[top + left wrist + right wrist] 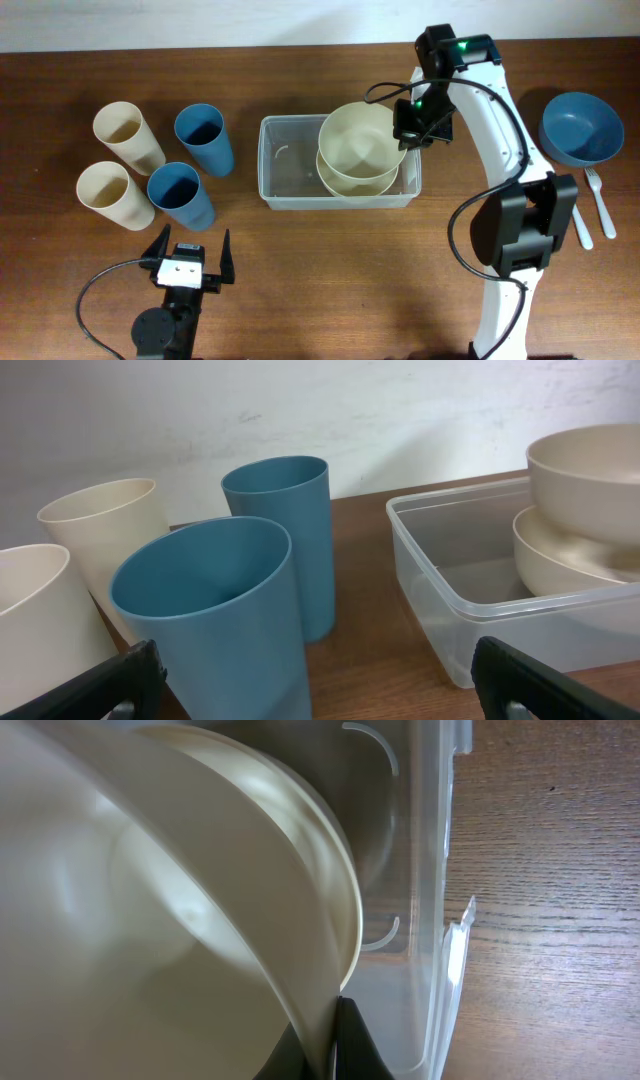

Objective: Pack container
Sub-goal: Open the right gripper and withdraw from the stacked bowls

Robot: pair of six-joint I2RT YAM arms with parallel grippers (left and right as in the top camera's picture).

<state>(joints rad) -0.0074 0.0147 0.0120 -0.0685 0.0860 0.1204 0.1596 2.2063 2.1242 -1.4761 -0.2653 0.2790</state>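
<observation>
Obscured items first: the upper cream bowl (362, 140) covers most of the lower cream bowl (352, 183), leaving only a crescent of it visible. In my right wrist view the upper bowl fills the left of the frame and my dark fingertips (348, 1045) show at the bottom edge. My right jaws are closed on that bowl's rim, holding it tilted over the lower one. My left jaws stand wide apart with nothing between them, raised above the front of the surface (300, 270); their tips are cut off in the left wrist view. One white fork (600, 200) lies in plain sight; a second utensil beside it is partly behind my right arm and cannot be identified. The surface is dark brown wood with visible grain, backed by a pale wall. The container (285, 165), clear plastic with rounded corners and a rim, sits mid-surface, both bowls in its right half. Left of it stand four tapered cups, two cream (128, 135) and two blue (204, 138). A round blue bowl (581, 127) sits far right.
</observation>
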